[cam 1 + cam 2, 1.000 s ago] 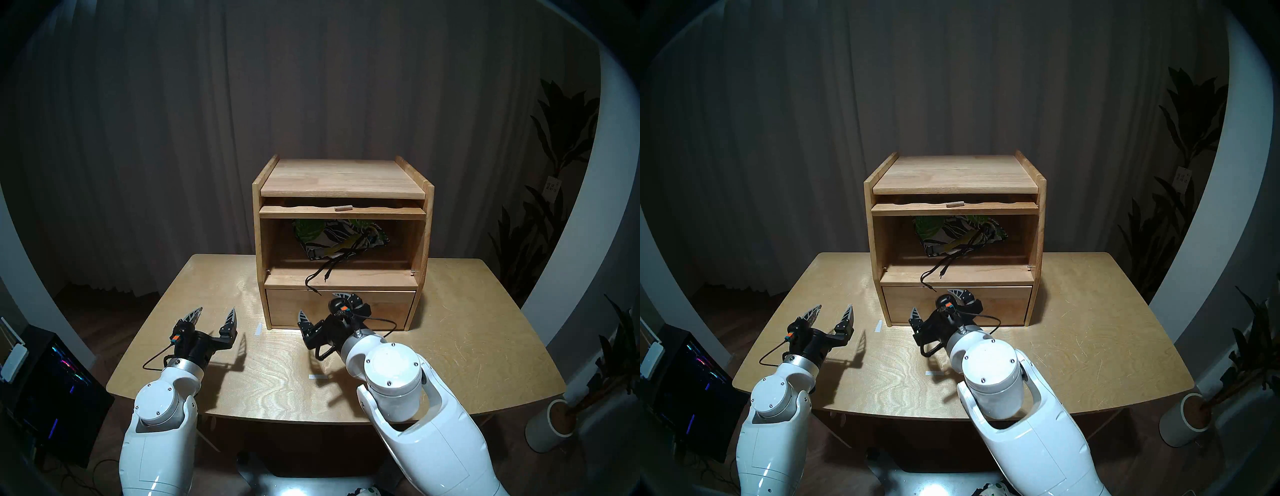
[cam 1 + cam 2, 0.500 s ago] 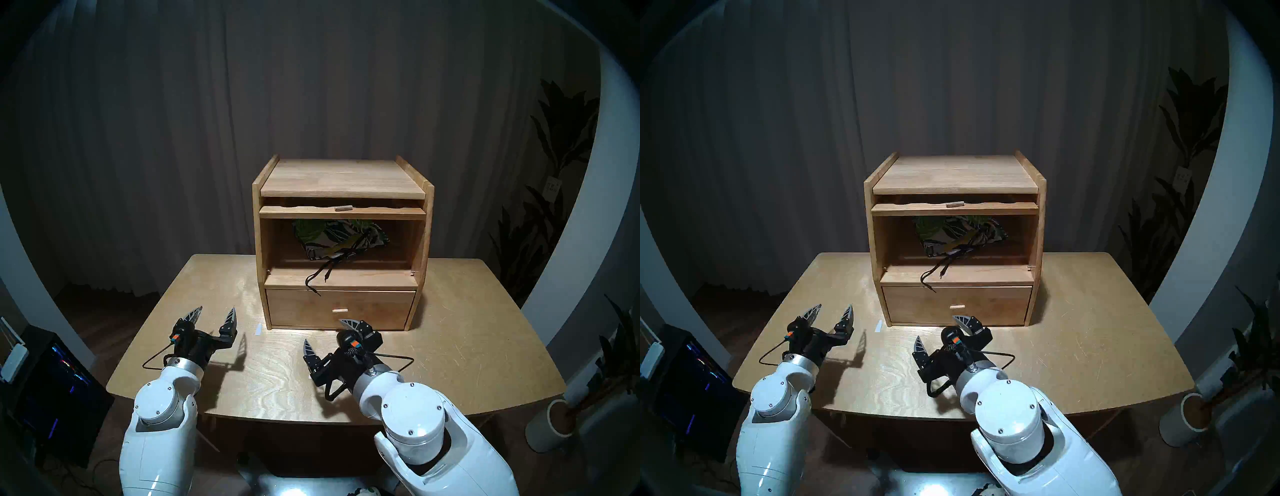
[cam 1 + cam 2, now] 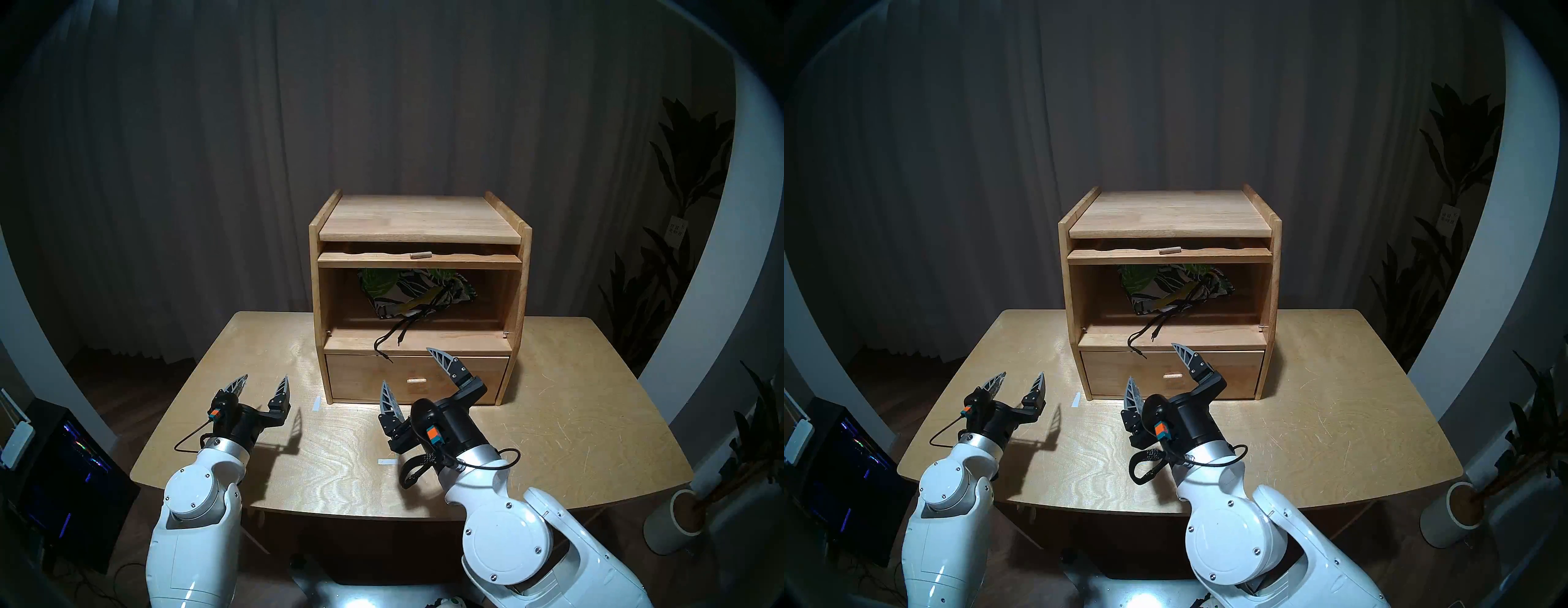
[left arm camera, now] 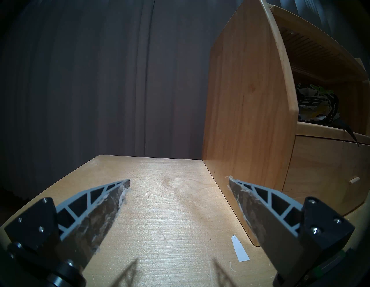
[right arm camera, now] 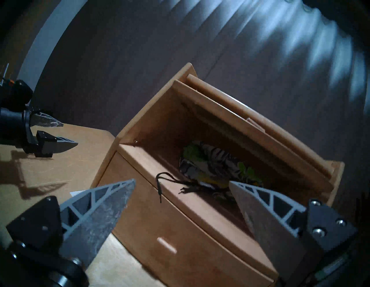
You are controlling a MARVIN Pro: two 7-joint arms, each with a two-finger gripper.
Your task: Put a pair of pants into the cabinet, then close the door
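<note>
The light-wood cabinet (image 3: 515,297) stands at the back of the table. The pair of pants (image 3: 413,291) lies folded in its upper compartment, also in the right wrist view (image 5: 210,164). The black drawstring (image 3: 384,346) hangs out over the front ledge onto the drawer front. The door (image 3: 466,260) is raised flat under the top, its peg handle (image 3: 420,255) facing forward. My right gripper (image 3: 407,367) is open and empty, held tilted in front of the drawer knob (image 3: 415,380). My left gripper (image 3: 265,378) is open and empty, left of the cabinet.
The wooden table (image 3: 572,403) carries two white tape marks (image 3: 316,403). A dark computer tower stands at the lower left off the table, a potted plant (image 3: 679,522) at the lower right. A dark curtain hangs behind.
My right gripper drew back from the drawer front toward me, then rose and turned, its fingers now pointing up at the cabinet. The left arm, pants and door have not moved.
</note>
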